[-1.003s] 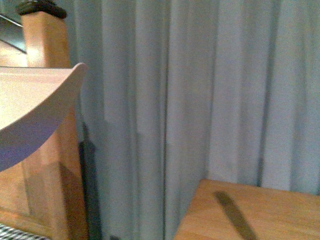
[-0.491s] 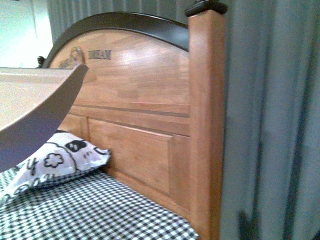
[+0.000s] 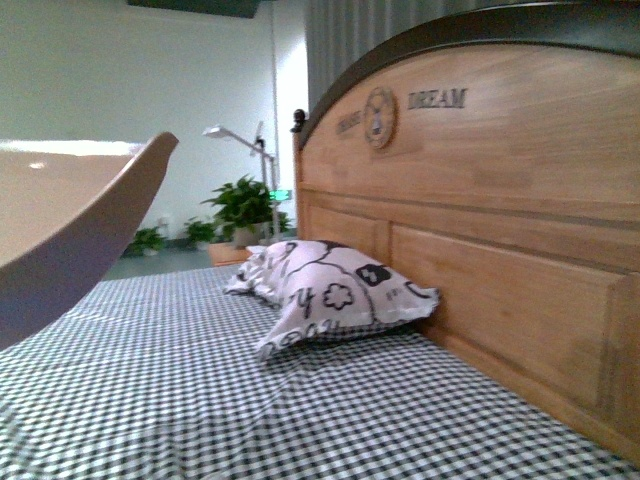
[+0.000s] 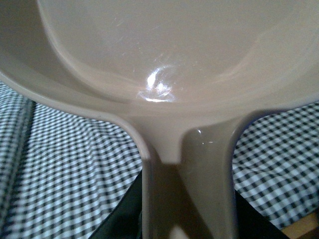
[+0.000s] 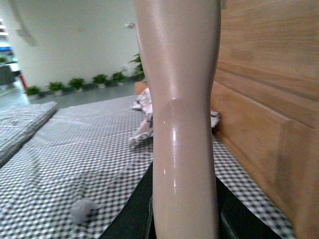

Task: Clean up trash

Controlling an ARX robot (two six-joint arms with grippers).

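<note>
Front and wrist views. My left claw (image 4: 187,226) clamps the dustpan (image 3: 70,230), seen at 9 o'clock; my right claw (image 5: 184,224) grips a pale handle (image 5: 182,99). The paper wad (image 5: 83,209) lies on the checked sheet (image 3: 200,380), well apart from the pillow (image 3: 335,290). The headboard (image 3: 500,200) stands at 3 o'clock.

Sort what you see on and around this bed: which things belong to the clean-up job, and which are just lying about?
For the job: paper wad; dustpan; long handle, perhaps a brush's.
Just lying about: pillow; headboard; potted plants; lamp.
</note>
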